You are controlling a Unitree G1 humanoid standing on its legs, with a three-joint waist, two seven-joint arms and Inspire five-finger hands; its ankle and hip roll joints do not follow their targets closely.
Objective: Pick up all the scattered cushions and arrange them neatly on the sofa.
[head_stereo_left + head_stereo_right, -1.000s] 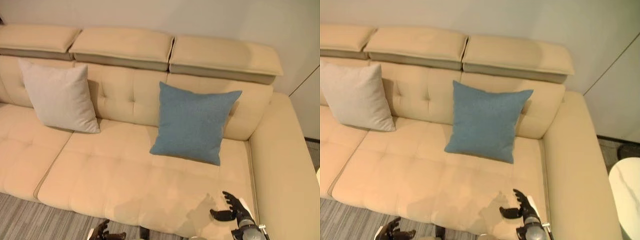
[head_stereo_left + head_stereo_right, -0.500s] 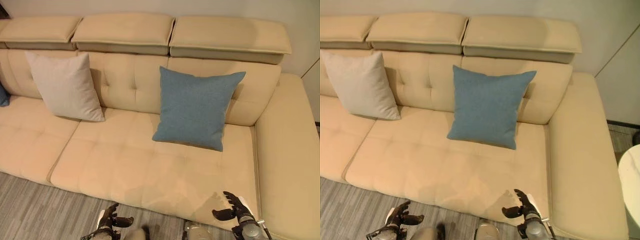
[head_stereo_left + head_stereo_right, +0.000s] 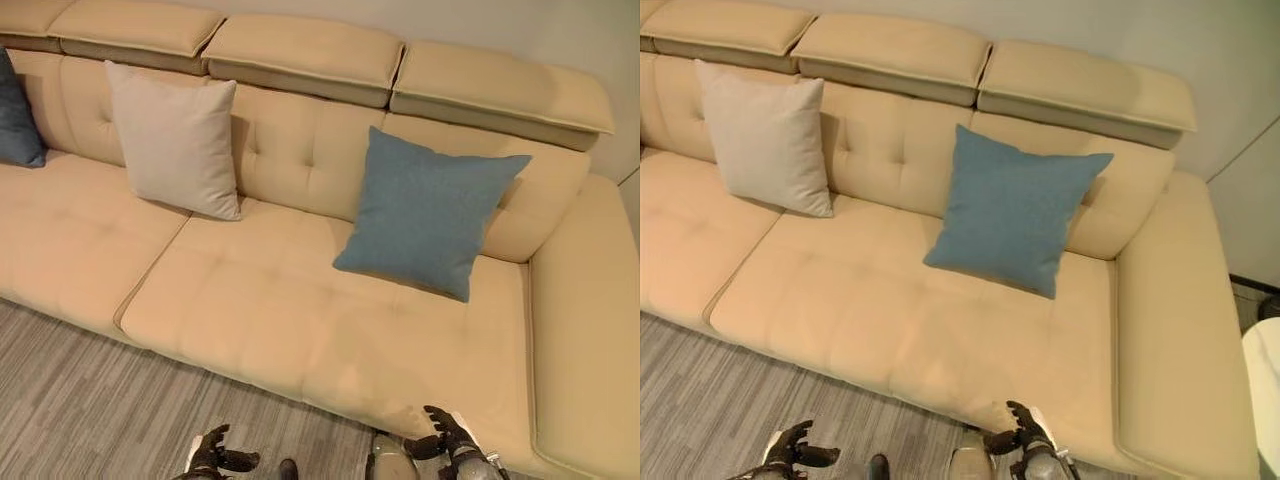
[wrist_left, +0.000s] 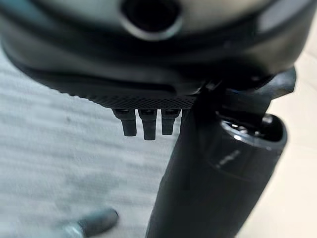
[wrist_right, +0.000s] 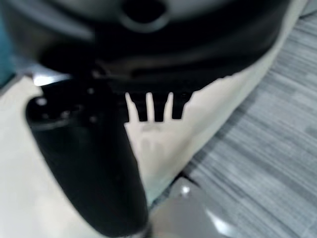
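A long beige sofa (image 3: 270,310) has a blue cushion (image 3: 425,213) leaning upright against its backrest on the right. A light grey cushion (image 3: 175,138) leans on the backrest further left. The edge of another blue cushion (image 3: 18,112) shows at the far left. My left hand (image 3: 215,458) hangs low over the floor, its fingers relaxed and holding nothing. Over the sofa's front edge, my right hand (image 3: 447,438) is open and holds nothing, well below the blue cushion on the right.
Grey striped carpet (image 3: 90,400) lies in front of the sofa. The sofa's wide right armrest (image 3: 585,330) runs toward me. A round white table edge (image 3: 1265,375) shows at the far right.
The camera has swung to the left, bringing the far-left blue cushion into sight. My right hand has dropped lower in the views, and both hands still hold nothing.
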